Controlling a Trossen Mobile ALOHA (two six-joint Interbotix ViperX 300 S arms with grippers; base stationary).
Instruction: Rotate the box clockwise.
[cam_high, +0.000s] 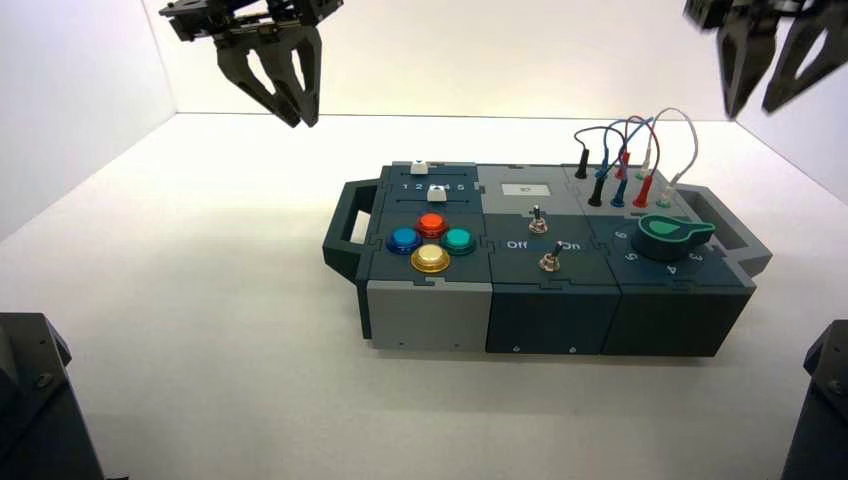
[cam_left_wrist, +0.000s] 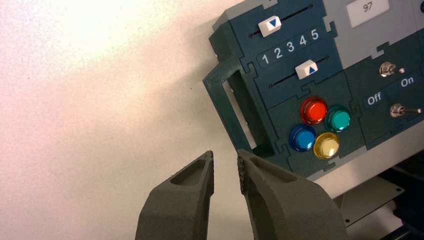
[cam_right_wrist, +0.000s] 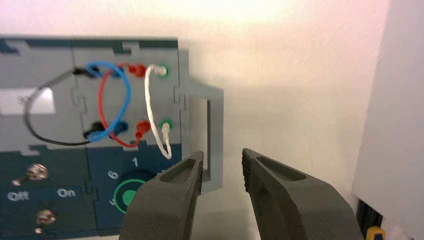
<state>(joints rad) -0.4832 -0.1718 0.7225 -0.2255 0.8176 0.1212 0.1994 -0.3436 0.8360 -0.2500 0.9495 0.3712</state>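
- The box (cam_high: 550, 322) sits on the desk (cam_high: 240, 380), and no gripper touches it.
- The left gripper (cam_high: 301, 124) is up in the air at 11 o'clock from the box, half open with nothing in it.
- The right gripper (cam_high: 750, 113) is up at 1 o'clock, spread wide and empty.
- I think this is the getting-ready step. Next, each gripper should go to its end handle: the 9 o'clock one (cam_left_wrist: 224, 107) pushed toward 12, the 3 o'clock one (cam_right_wrist: 215, 135) pulled toward 6.
- The left gripper may need to open wider first.
- The right gripper hides some of the green dial (cam_right_wrist: 127, 196) in its wrist view.
- The box's 12 o'clock side is hidden from above.
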